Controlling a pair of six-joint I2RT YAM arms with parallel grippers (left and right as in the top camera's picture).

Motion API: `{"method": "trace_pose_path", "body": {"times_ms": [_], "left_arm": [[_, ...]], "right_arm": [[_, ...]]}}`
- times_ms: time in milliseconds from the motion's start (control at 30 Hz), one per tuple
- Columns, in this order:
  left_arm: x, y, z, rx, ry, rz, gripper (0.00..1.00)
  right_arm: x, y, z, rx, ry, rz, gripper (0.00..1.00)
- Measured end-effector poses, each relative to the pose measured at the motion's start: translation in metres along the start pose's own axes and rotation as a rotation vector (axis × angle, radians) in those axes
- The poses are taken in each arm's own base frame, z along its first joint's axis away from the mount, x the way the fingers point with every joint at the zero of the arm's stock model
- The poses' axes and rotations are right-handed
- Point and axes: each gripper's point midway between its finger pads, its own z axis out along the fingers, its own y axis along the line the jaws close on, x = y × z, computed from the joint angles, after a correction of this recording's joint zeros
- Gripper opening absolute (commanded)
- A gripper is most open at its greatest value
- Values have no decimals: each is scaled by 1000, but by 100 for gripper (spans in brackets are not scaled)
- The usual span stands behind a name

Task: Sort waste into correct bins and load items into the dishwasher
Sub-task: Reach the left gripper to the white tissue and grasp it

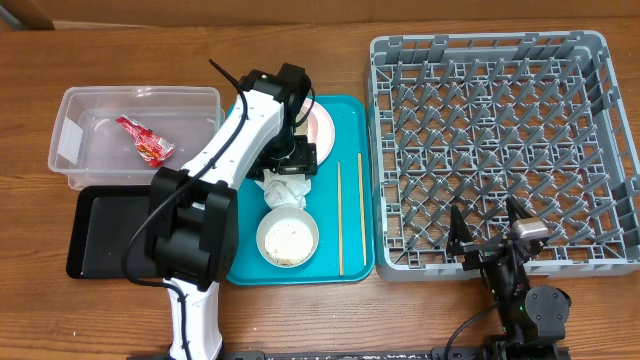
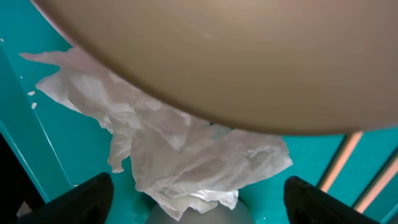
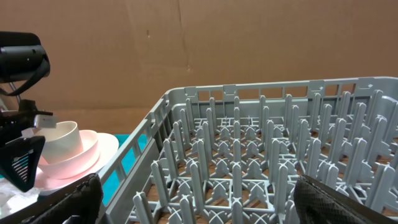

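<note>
The small red snack wrapper (image 1: pixel 145 140) is lying in the clear rectangular plastic tub (image 1: pixel 190 115); I am hovering my left fingers (image 2: pixel 87 199), apart, around the crumpled white tissue (image 2: pixel 186 149) on the teal serving tray (image 1: pixel 350 118), which likely needs pinching next; my right fingers (image 3: pixel 62 202) are idling apart by the grey pegged plastic dish rack (image 3: pixel 249 155)

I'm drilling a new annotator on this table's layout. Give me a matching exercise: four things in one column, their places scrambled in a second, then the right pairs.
Things
1. red wrapper
2. crumpled tissue
3. chopsticks
4. black tray

Places
A. next to the clear tub, on the robot's side
B. on the teal tray, between the pink dishes and the white bowl
C. inside the clear tub
D. along the teal tray's right side

Pairs: 1-C, 2-B, 3-D, 4-A
</note>
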Motion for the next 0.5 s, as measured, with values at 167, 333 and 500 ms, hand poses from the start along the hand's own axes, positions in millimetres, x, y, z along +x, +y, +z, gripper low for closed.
{"method": "trace_pose_path", "body": {"times_ms": [167, 333, 500], "left_arm": [[2, 4, 10, -16, 7, -13, 81], [-1, 5, 13, -27, -5, -36, 81], [-6, 4, 13, -25, -27, -45, 81]], "right_arm": [[0, 0, 0, 0, 0, 0, 100], [0, 0, 0, 0, 0, 0, 100], [0, 0, 0, 0, 0, 0, 100]]}}
